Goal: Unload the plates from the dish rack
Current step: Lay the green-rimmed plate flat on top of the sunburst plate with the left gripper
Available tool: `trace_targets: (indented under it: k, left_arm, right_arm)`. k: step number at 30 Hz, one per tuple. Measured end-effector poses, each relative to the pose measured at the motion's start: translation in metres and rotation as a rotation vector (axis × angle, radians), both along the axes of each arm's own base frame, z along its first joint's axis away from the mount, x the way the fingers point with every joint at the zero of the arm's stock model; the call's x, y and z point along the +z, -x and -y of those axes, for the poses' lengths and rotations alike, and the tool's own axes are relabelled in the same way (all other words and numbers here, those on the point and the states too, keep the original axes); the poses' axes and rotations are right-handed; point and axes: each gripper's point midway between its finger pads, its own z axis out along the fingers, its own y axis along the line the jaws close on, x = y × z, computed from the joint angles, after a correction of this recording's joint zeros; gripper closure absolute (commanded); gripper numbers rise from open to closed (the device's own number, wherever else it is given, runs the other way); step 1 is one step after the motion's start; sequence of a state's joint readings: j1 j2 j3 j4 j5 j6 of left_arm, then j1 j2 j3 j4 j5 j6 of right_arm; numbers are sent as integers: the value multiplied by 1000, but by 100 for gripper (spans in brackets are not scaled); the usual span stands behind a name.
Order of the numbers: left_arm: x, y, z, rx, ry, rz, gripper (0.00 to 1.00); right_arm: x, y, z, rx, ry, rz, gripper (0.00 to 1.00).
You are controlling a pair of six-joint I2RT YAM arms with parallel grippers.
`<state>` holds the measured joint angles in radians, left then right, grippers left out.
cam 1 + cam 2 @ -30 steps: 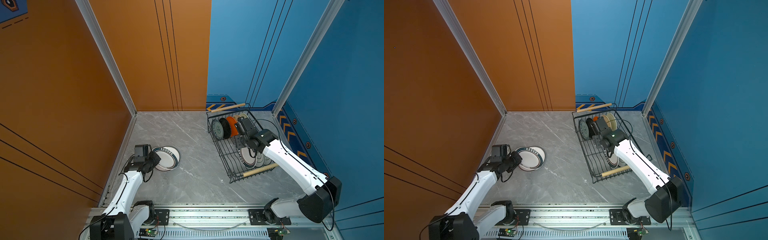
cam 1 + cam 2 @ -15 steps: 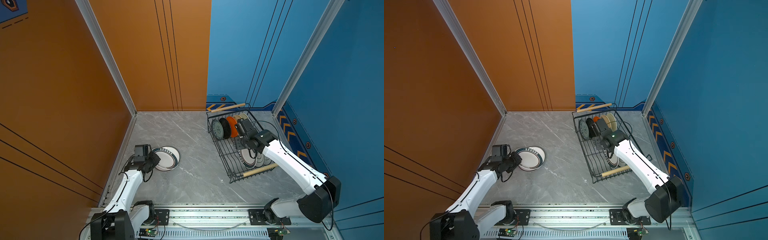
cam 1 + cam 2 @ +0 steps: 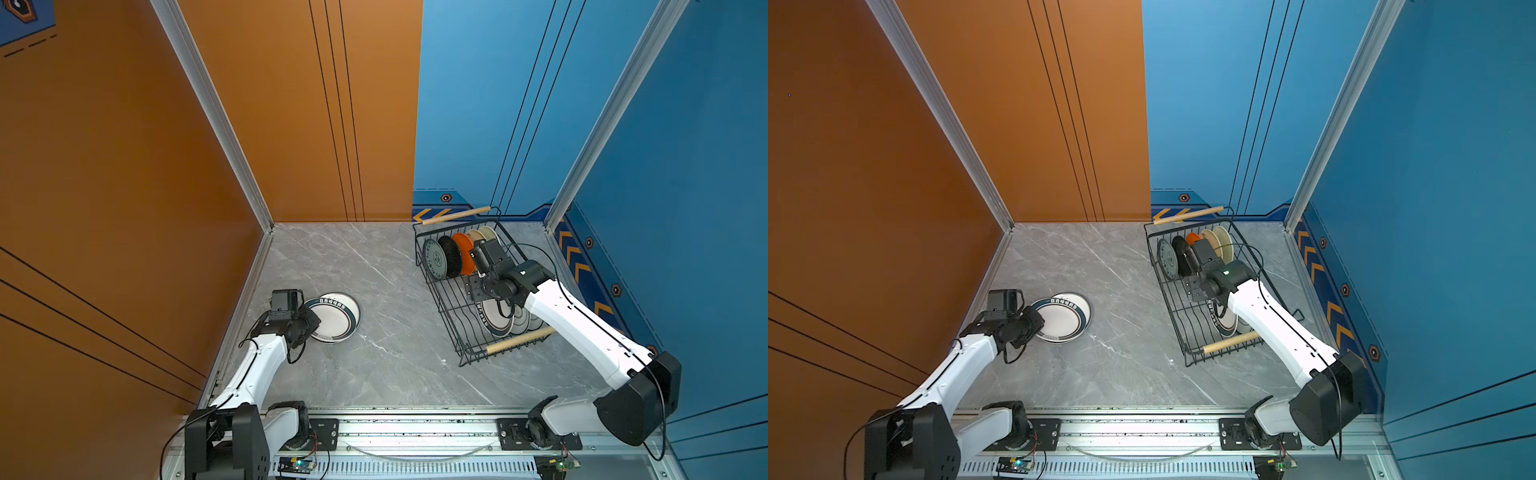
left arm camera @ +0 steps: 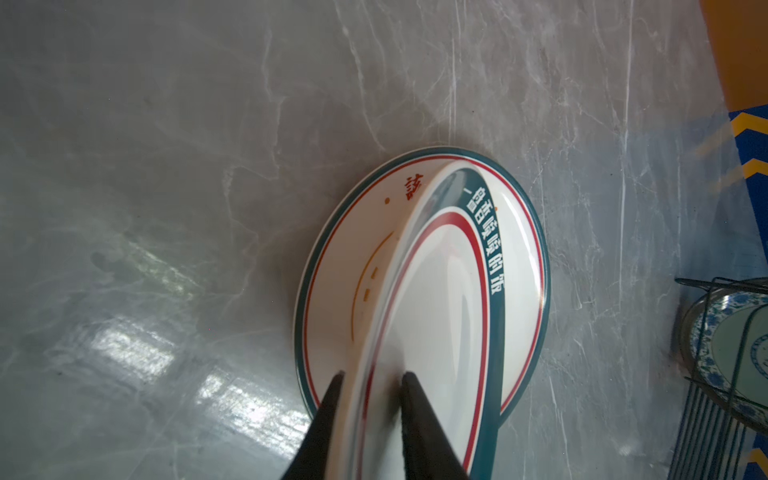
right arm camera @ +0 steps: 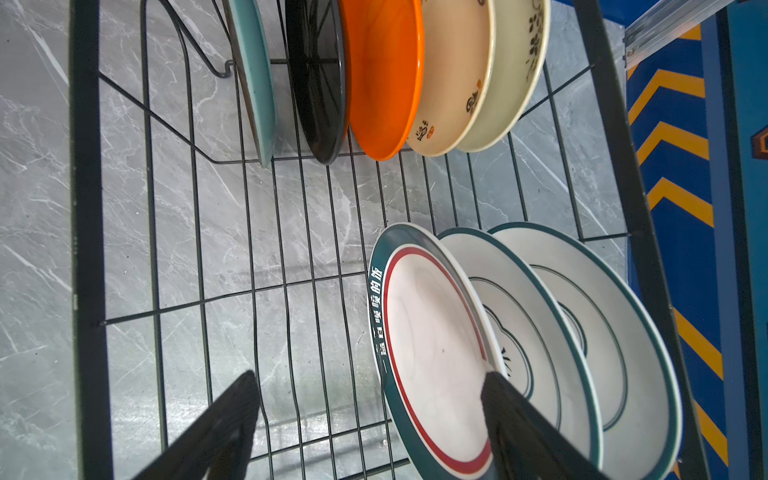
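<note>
Two white plates with teal rims lie stacked on the floor at left, the upper plate (image 4: 440, 291) tilted on the lower plate (image 4: 340, 291), seen in both top views (image 3: 336, 318) (image 3: 1065, 318). My left gripper (image 4: 372, 376) straddles the upper plate's near rim, jaws slightly parted. The black wire dish rack (image 3: 446, 320) stands at right. At its far end stand teal (image 5: 253, 75), black (image 5: 318, 83), orange (image 5: 384, 79) and cream (image 5: 453, 75) plates. Three large white plates (image 5: 523, 332) lean at its near end. My right gripper (image 5: 370, 376) hangs open above the rack, not yet around the first large plate (image 5: 432, 353).
The rack has a wooden handle at its near end (image 3: 519, 340) and far end (image 3: 457, 215). Orange wall panels close the left side and blue ones the right, close to the rack. Grey marble floor (image 3: 395, 332) lies between the stacked plates and the rack.
My left jaws have parted a little at the upper plate's rim. My right gripper has barely moved, sinking slightly above the rack.
</note>
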<state>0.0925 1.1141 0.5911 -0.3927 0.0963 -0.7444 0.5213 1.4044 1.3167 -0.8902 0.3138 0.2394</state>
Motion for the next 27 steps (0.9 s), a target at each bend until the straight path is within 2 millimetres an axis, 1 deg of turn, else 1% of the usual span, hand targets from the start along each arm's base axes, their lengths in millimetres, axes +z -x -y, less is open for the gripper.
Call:
trace_targets:
  k: [4,9,11,20,25,27]
  left_arm:
    - [-8,2,0,-6,-1,-32,68]
    - [-13,3,-1,-14,-13,-49,63]
    - [-15,3,-2,-15,-16,-57,59]
    - [-22,5,-2,-34,-24,-85,50]
    - [-28,6,-1,-36,-24,-105,48]
    - [-29,6,-1,-37,-23,-112,45]
  right_arm:
    - [-3,1,1,-2,1,-7,17]
    - [-3,1,2,-3,1,-8,17]
    - [-4,1,2,-3,2,-10,17]
    - [-11,4,3,-3,-5,-33,17]
    - [-13,5,5,-6,-5,-38,17]
    - [-12,5,5,-6,-6,-37,17]
